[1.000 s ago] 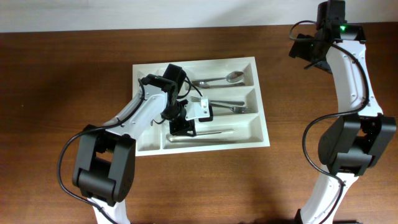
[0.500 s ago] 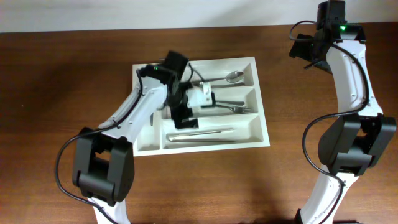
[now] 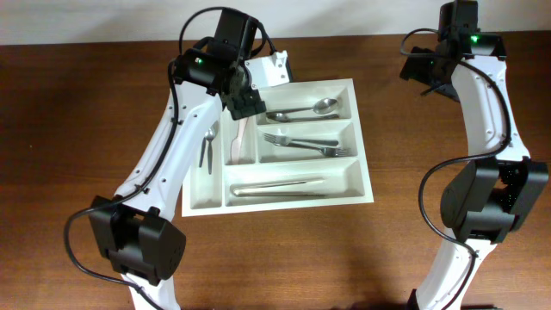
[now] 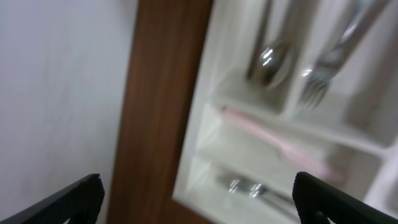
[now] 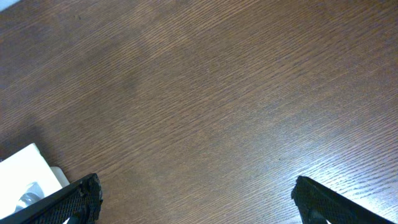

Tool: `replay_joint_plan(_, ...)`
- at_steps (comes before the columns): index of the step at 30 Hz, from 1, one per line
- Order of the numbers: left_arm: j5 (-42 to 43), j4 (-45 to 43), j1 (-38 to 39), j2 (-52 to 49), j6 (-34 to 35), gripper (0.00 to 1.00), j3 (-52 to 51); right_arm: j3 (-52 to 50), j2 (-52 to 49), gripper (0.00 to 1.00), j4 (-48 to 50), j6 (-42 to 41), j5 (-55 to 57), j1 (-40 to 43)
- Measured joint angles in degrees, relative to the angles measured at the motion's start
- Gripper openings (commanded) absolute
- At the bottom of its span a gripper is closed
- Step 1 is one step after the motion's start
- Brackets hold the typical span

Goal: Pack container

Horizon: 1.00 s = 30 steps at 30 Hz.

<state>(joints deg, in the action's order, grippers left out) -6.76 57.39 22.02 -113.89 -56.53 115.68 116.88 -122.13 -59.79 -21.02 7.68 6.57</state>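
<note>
Bkgd is mostly one piece of furniture: a dark brown wooden table (image 3: 77, 129), filling nearly the whole overhead frame, left edge to right edge and down to the btm. Grain runs horizontally in fine streaks; finish matt, no strong glare. Along the top edge runs a narrow pale strip (image 3: 103, 21), whitish-grey, slightly wider at upper left than upper right; wall or floor, can't tell. Light soft and even. Right wrist view: wood grain fills the frame, running diagonally, w/ a faintly darker patch upper left of centre. Left wrist view, blurred: pale surface takes the left third, brown wood band just beside it.
</note>
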Motion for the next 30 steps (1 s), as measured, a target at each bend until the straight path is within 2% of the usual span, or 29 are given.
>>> replay_joint_plan(6, -14.0, 0.0, 0.0, 0.0, 0.4, 0.99, 0.2, 0.0, 0.0, 0.99, 0.0, 0.0, 0.0, 0.0)
replay_joint_plan(11, -20.5, 0.3, 0.0, 0.0, 0.6, 0.99, 0.2, 0.0, 0.0, 0.99, 0.0, 0.0, 0.0, 0.0)
replay_joint_plan(26, -20.0, 6.6, 0.0, 0.3, 0.6, 0.99, 0.2, 0.0, 0.0, 0.99, 0.0, 0.0, 0.0, 0.0)
replay_joint_plan(30, -19.9, 9.6, -0.6, 3.9, 0.6, 0.99, 0.2, 0.0, 0.0, 0.99, 0.0, 0.0, 0.0, 0.0)
